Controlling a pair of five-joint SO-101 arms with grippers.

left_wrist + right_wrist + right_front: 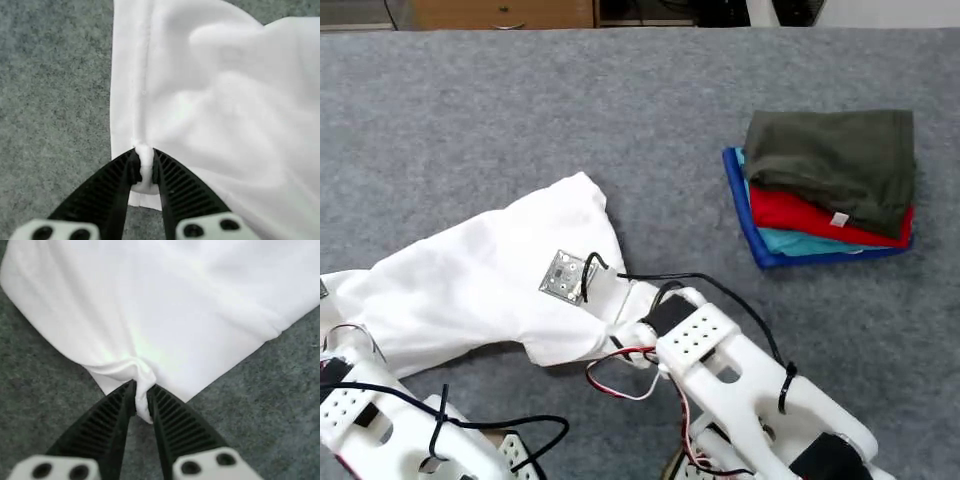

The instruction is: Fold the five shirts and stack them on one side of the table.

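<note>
A white shirt (490,280) lies spread and rumpled on the grey table at the near left. My left gripper (143,167) is shut on a pinch of the shirt's hem (142,162) at its near left corner. My right gripper (141,392) is shut on a bunched fold of the white shirt (160,315) at its near right edge, under the arm's wrist (650,325). A stack of folded shirts (825,185) sits at the right: dark green on top, then red, teal and blue.
The grey felt table (520,110) stretches bare behind the white shirt and between it and the stack. Wooden furniture (500,12) stands beyond the far edge. Loose cables (620,375) hang from the arms at the near edge.
</note>
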